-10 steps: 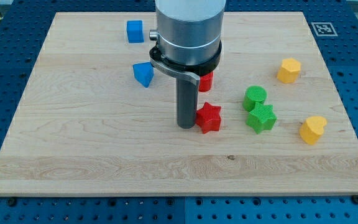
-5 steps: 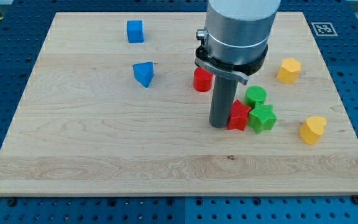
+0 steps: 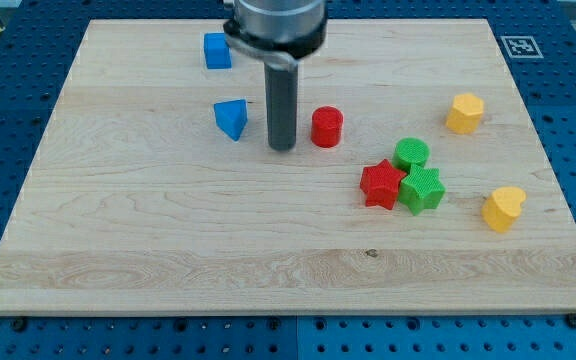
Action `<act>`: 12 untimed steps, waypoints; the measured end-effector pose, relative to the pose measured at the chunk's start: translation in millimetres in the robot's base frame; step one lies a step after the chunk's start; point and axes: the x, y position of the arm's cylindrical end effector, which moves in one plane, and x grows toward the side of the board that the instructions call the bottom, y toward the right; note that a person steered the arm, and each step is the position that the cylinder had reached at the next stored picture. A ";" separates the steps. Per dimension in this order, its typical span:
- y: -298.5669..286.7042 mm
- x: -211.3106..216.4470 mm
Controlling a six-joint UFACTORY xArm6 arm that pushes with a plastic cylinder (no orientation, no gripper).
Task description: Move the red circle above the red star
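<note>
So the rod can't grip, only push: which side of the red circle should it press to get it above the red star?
Press the left wall of the red circle block, where my tip already stands, pushing toward the view's right. The red star block lies right and below.

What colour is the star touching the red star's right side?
Green. The green star sits against the red star, clearest in the camera view.
</note>
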 end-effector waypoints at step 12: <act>37.1 -30.9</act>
